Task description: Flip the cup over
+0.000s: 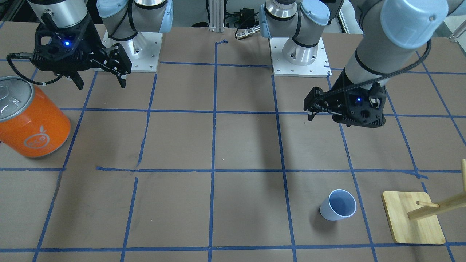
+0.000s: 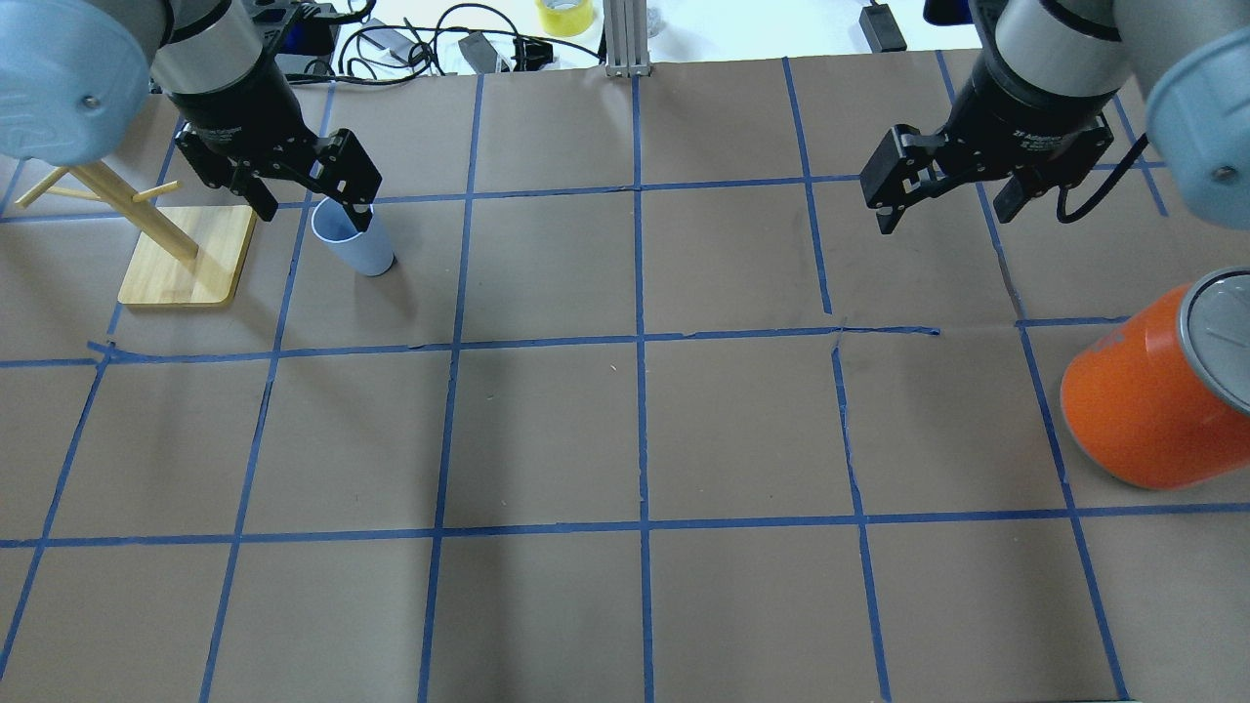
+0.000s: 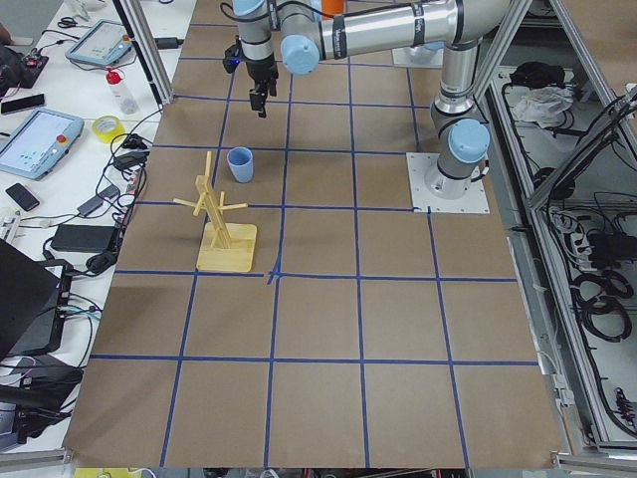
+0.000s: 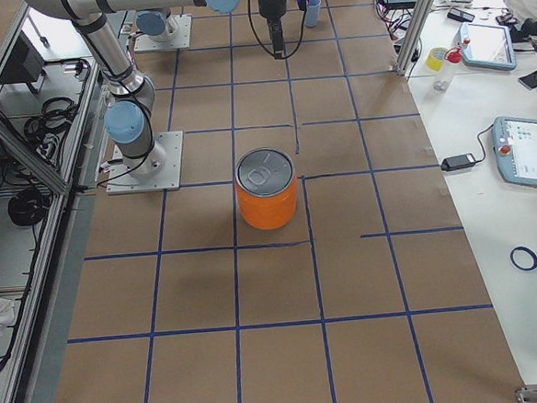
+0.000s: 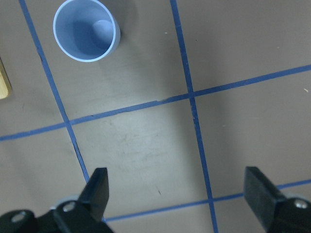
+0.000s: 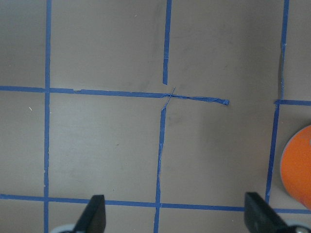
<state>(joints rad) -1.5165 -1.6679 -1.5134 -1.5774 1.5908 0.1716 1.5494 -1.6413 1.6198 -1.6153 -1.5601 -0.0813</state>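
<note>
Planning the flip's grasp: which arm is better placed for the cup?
Left. Its open tool hovers near the cup; the right tool hangs far off, by the orange can.

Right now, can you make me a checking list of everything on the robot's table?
Surface: brown paper table with a blue tape grid.
Job's things: cup stands mouth up, nothing touching it.
Clutter: orange can standing upright; wooden rack beside the cup.
Hands: left hand open, above the table, apart from the cup; right hand open, empty.
Cables: black cable loops off the right hand; more cables past the table's far edge.
Surroundings: tablets and yellow tape roll off the table's side.
</note>
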